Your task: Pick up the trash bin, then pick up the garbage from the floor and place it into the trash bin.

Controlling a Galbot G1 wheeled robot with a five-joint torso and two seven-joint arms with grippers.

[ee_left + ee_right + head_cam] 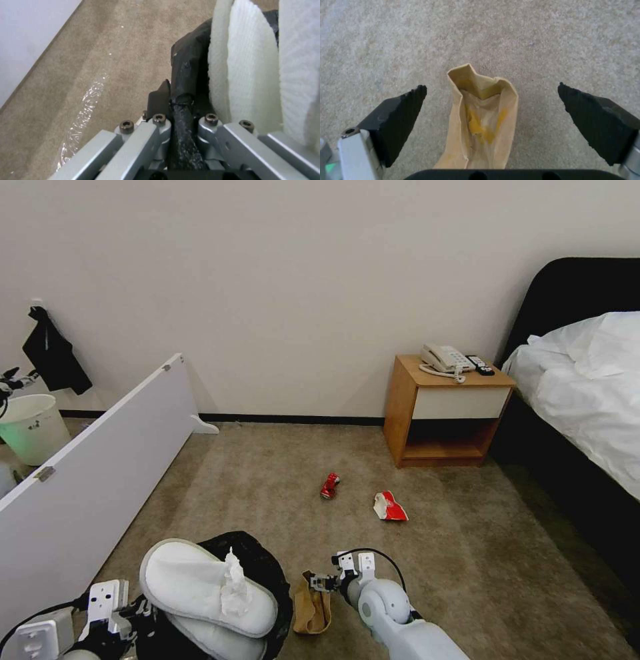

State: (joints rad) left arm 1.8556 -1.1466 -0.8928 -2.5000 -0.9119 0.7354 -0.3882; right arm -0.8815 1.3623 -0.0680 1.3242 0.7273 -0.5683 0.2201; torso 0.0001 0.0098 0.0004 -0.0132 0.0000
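Right gripper (pixel 491 100) spread wide, holding nothing, straddling the brown paper bag (pixel 480 125) flat on the floor (pixel 467 553) just beside the trash bin (pixel 263 567); left gripper (pixel 181 110) clamped on bin's rim. Lower squarely, pinch the crumpled mouth, avoid snagging carpet

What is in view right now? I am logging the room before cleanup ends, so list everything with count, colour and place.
trash bin: one, black-bagged, held by the left pincer.
slippers: two, white, stacked in the bin.
tissue: one, white, on the top slipper.
paper bag: one, brown, on the carpet between the right pincer's fingers.
can: one, red, mid-carpet.
wrapper: one, red-and-white, right of the can.
nightstand: one, wood, by the bed.
telephone: one, beige, on the nightstand.
bed: one, white bedding, right.
board: one, white, left.
bucket: one, white, far left.
left pincer: shut on the bin's rim.
right pincer: open, astride the bag.
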